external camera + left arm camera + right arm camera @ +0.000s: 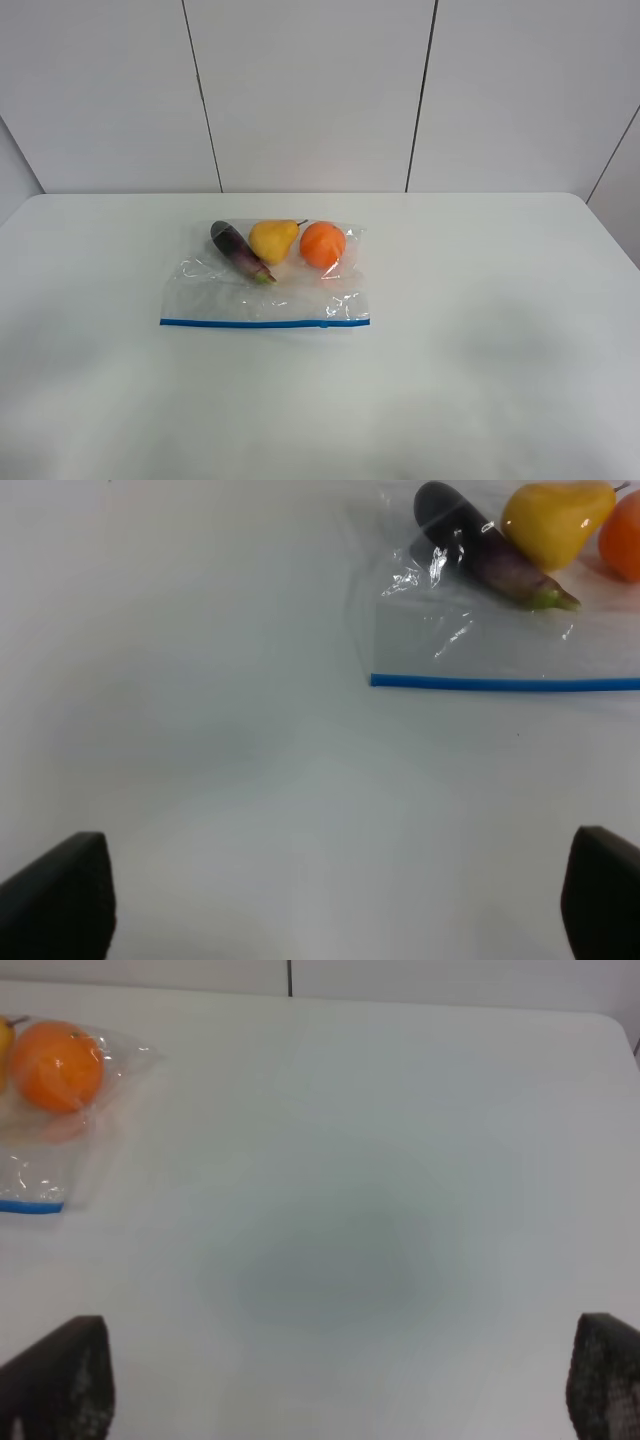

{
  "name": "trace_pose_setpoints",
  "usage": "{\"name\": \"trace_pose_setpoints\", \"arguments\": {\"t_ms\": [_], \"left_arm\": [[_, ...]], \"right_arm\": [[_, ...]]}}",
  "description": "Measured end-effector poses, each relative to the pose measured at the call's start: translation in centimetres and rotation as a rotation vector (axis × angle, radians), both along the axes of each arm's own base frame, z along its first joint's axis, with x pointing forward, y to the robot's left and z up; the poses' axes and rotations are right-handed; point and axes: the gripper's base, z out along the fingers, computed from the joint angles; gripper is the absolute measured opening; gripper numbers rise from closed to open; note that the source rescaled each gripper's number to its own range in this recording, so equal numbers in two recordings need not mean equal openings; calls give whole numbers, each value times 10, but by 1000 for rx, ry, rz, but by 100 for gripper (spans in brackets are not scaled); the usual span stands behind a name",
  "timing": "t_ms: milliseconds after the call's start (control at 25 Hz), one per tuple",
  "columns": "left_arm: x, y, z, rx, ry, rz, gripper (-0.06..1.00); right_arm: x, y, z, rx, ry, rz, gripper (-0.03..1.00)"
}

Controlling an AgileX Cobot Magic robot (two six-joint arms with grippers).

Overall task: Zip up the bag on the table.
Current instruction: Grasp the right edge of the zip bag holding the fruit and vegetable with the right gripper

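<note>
The clear bag (265, 295) lies flat on the white table (480, 300), its blue zip strip (265, 323) along the near edge. Inside, at the far end, are a purple eggplant (240, 252), a yellow pear (272, 240) and an orange (322, 244). Neither gripper shows in the exterior high view. In the left wrist view my left gripper (340, 900) is open and empty, short of the bag's (480, 640) left end and its zip strip (500, 683). In the right wrist view my right gripper (335, 1385) is open and empty, well to the right of the bag's corner (40, 1160).
A white panelled wall (310, 90) stands behind the table's far edge. The table's rounded far right corner (610, 1020) shows in the right wrist view. White table top surrounds the bag on all sides.
</note>
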Motion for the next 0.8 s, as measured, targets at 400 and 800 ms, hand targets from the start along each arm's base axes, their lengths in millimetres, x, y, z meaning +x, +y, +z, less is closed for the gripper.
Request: {"name": "trace_pose_setpoints", "arguments": {"t_ms": [400, 800], "left_arm": [[0, 0, 0, 0, 0, 0, 100], [0, 0, 0, 0, 0, 0, 100]], "right_arm": [[0, 0, 0, 0, 0, 0, 98], [65, 4, 40, 66, 272, 29, 98]]}}
